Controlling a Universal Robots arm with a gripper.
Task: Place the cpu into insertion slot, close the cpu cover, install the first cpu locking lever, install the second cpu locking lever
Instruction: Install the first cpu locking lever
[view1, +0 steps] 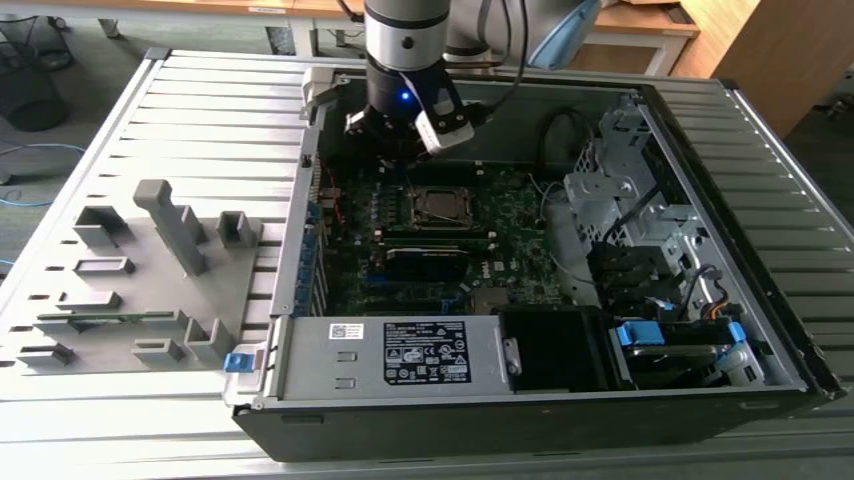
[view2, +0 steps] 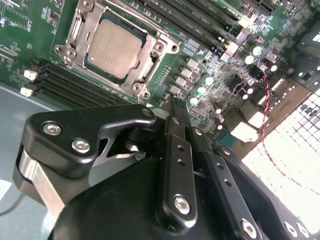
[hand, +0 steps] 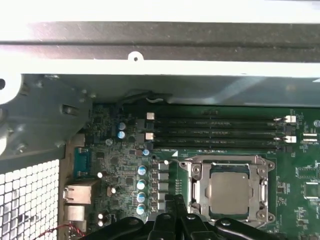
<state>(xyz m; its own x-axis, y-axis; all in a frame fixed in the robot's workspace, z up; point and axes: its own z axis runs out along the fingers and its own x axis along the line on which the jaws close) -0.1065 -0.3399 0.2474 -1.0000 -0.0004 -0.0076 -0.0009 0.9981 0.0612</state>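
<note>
Cpu (view2: 112, 47) seated in its socket on the motherboard (view2: 20, 35), cpu cover (view2: 148, 67) lying down around it, your pincer (view2: 172, 106) closed, gripping nothing, just beside the socket.

A single robot arm (view1: 400, 45) reaches straight down from above, its silver wrist upright; the black gripper (view1: 390, 140) hangs at its end, pointing downward; in both wrist views its two slim black fingers (view2: 176, 150) (hand: 164, 220) lie pressed together, tips meeting, holding nothing.
</note>
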